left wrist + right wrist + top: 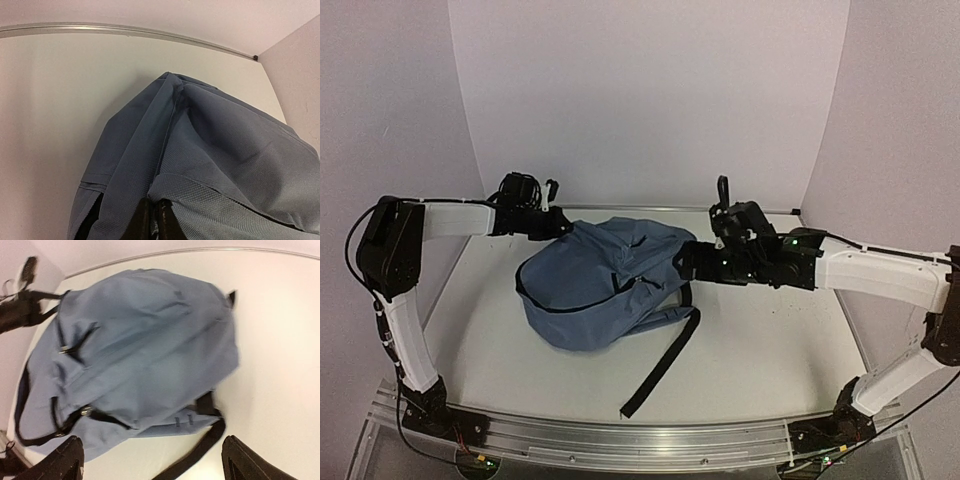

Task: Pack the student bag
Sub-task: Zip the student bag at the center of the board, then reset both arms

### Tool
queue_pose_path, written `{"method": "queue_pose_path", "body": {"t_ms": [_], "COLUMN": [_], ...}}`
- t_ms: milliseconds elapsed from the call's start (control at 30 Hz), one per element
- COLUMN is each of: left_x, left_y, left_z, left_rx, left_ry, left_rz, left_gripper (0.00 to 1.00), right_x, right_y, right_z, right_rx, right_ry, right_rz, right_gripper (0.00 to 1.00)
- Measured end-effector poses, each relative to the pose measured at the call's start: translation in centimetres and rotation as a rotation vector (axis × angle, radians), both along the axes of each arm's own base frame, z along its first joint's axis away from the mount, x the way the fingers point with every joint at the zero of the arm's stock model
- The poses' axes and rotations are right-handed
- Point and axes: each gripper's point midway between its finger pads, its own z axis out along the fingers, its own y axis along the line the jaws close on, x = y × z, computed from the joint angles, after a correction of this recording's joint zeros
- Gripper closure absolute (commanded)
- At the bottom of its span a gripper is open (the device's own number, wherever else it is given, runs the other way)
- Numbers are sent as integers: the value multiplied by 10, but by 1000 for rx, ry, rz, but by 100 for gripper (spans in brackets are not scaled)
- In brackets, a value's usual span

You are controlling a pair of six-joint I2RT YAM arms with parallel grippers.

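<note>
Top external view has the student bag point(595, 280) slumped on the table point(770, 350), a little toward 12 o'clock of centre, between the two arms. Left gripper point(558, 225) is clamped tight on a fold of blue fabric at the bag's 10 o'clock corner. The left wrist view shows its dark fingers point(142, 225) pinching the cloth, probably to lift that edge and hold the mouth up for packing. Right gripper point(688, 262) sits at the bag's 3 o'clock side, jaws spread wide and holding nothing. The bag's long axis runs roughly 8 to 2 o'clock; its dark zipper line faces 8 o'clock, and a black strap point(665, 365) trails toward 5 o'clock
</note>
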Motion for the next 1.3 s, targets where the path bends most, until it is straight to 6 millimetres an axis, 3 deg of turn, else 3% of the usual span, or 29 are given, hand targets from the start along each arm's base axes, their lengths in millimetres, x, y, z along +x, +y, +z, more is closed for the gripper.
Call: {"method": "queue_pose_path", "body": {"t_ms": [133, 233, 333, 433, 567, 633, 733, 967, 1100, 1300], "left_x": [14, 20, 16, 5, -13, -27, -53, -119, -150, -180], "left_y": [29, 48, 72, 106, 176, 220, 257, 276, 285, 295], "left_z": [1, 3, 12, 30, 54, 60, 61, 65, 59, 30], "left_rx": [-2, 2, 3, 4, -7, 2, 50, 125, 119, 142], "left_ry": [14, 12, 4, -15, -55, -81, -108, -305, -399, -412], "left_rz": [82, 127, 181, 248, 396, 505, 627, 755, 831, 903], "left_gripper": [21, 6, 0, 0, 0, 0, 0, 0, 0, 0], "right_x": [49, 77, 96, 102, 97, 94, 85, 52, 32, 17], "right_y": [-51, -90, -127, -167, -219, -240, -252, -269, -282, -291], "right_z": [-15, -16, -17, -16, 4, 20, 40, 56, 46, 18], "right_rx": [-77, -90, -91, -83, -43, -21, 9, 40, 40, 12], "right_ry": [0, -12, -22, -33, -100, -165, -268, -495, -594, -618], "right_rz": [-114, -189, -254, -314, -392, -434, -455, -496, -540, -570], "right_gripper": [2, 2, 2, 2, 2, 2, 2, 2, 2, 2]}}
